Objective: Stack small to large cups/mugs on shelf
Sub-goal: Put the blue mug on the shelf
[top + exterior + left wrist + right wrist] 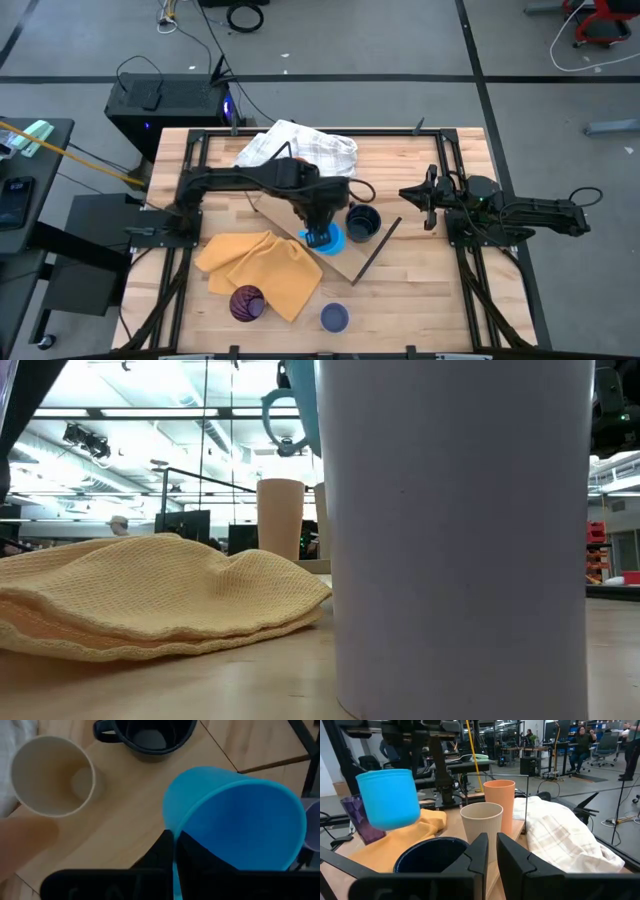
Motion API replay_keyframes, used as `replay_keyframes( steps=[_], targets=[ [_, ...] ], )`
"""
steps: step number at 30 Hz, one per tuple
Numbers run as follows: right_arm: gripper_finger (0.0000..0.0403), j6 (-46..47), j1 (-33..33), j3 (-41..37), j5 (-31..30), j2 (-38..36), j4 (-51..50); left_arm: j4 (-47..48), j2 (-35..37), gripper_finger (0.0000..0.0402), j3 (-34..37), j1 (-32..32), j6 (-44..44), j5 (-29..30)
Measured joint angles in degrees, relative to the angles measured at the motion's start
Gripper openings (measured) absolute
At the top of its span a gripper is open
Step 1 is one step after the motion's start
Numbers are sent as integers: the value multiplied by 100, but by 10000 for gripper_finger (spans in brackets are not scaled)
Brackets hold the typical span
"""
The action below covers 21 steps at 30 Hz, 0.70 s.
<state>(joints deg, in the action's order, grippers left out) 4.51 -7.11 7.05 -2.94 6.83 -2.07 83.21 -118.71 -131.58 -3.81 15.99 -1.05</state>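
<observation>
Lavender-blue cup fills the low view, standing near the table's front edge, open wood beside it. Left gripper pinches the bright blue mug by its rim, tilted above the shelf. Right gripper waits at the right, fingers nearly together, empty.

Six cups, two cloths, one shelf, two arms.

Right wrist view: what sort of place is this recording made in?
Probably a robotics lab in an open-plan workspace: people at desks in the background, a concrete floor with loose cables, and a computer tower beside the wooden table.
</observation>
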Motion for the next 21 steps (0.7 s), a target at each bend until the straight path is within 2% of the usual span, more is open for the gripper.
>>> replay_keyframes(
  steps=[3, 10, 21],
  targets=[
    [45, 0, 0, 2, 0, 0, 1, 293, -230, 11, -333, 1, -159, -29],
    [45, 0, 0, 0, 0, 0, -2, 279, -337, 11, -164, 15, 17, -31],
    [45, 0, 1, 2, 0, 51, -3, 231, -750, 10, -117, -15, 899, 82]
  ],
)
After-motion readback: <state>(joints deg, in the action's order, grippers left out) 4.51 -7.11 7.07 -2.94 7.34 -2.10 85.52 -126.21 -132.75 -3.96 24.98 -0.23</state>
